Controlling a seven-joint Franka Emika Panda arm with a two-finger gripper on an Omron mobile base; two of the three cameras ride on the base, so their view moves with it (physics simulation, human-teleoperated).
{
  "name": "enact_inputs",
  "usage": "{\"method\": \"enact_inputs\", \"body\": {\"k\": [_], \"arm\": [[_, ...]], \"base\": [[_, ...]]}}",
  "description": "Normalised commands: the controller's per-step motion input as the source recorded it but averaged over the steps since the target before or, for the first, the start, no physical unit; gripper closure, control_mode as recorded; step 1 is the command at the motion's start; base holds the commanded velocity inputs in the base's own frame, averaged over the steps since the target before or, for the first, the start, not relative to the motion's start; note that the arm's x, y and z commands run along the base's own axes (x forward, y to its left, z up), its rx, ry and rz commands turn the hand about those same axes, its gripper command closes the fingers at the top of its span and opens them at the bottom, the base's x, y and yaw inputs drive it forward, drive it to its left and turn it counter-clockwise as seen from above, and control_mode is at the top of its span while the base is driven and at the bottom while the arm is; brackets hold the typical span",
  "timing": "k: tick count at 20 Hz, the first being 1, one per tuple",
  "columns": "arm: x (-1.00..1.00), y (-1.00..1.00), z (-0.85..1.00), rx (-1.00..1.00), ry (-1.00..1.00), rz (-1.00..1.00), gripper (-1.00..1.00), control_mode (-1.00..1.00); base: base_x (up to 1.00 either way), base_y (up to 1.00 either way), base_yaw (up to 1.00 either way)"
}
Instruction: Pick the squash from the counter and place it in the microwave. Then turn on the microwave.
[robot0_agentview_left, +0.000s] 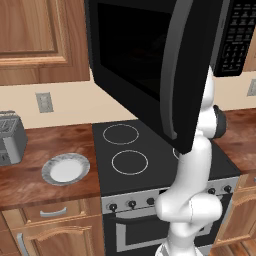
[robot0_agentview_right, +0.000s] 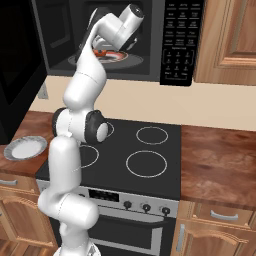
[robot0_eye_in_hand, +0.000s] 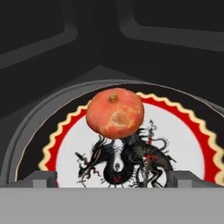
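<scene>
On the left, a white plate (robot0_agentview_left: 65, 169) lies on the table (robot0_agentview_left: 45, 185) beside the stovetop (robot0_agentview_right: 135, 160). Above, the microwave (robot0_agentview_right: 177, 42) stands open; the squash (robot0_eye_in_hand: 115, 113) sits on its dragon-patterned dish (robot0_eye_in_hand: 183, 140), just beyond the spread, empty fingers (robot0_eye_in_hand: 111, 178).

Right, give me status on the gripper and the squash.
Gripper open, empty, inside the microwave. Squash resting on the dragon plate in there. Microwave door wide open, nothing blocking withdrawal.
</scene>
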Motion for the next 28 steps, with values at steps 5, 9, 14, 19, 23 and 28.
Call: {"method": "enact_inputs", "body": {"k": [5,9,14,19,23,28], "arm": [[-0.12,0.04,-0.27,0.06,-0.13,-0.09,-1.00,-1.00],[-0.16,0.05,-0.26,0.08,-0.18,-0.07,-1.00,-1.00],[-0.06,0.00,-0.07,0.03,-0.12,-0.07,-1.00,-1.00],[-0.01,0.00,0.11,0.00,0.00,-0.06,-1.00,-1.00],[-0.02,0.00,0.18,0.00,0.03,-0.01,-1.00,-1.00],[0.00,-0.05,0.20,0.02,0.04,0.00,-1.00,-1.00]], "base": [[0.00,0.00,0.00],[0.00,0.00,0.00],[0.00,0.00,0.00],[0.00,0.00,0.00],[0.00,0.00,0.00],[0.00,0.00,0.00]]}}
